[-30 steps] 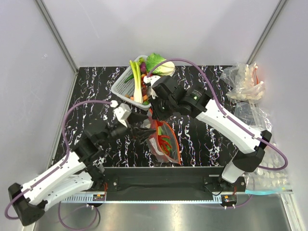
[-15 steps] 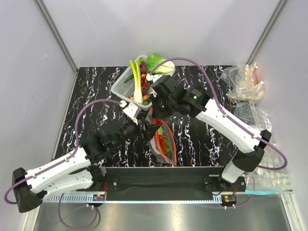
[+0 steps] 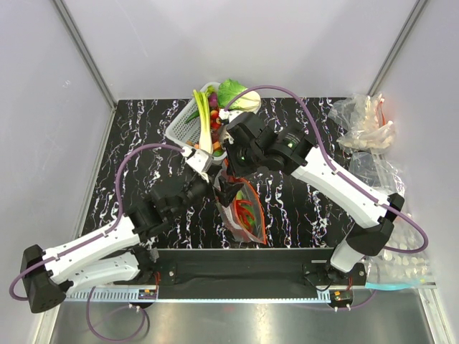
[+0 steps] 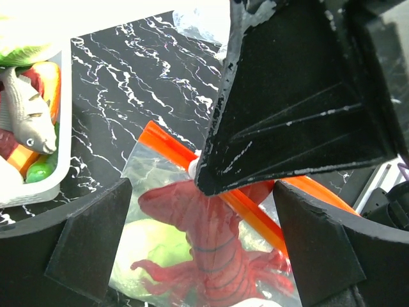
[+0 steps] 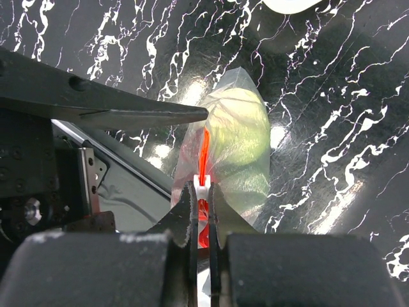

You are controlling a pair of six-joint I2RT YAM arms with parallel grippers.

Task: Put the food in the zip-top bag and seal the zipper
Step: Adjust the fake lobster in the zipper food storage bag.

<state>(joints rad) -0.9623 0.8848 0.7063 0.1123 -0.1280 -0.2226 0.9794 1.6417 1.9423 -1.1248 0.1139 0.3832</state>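
Between your right gripper's (image 5: 201, 192) shut jaws sits the zipper (image 5: 206, 150), pinched at its white slider. Just beyond them, the zip-top bag (image 5: 254, 176) holds the lobster (image 4: 211, 249) and cabbage (image 5: 236, 128). Your left gripper (image 4: 203, 224) gapes wide beside, gripping nothing.

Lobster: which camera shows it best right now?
Left wrist: the lobster fills the lower frame, body and claws clear through the bag. Top external shows it only as a small red patch. Right wrist shows mainly the cabbage and zipper; the lobster is barely visible.
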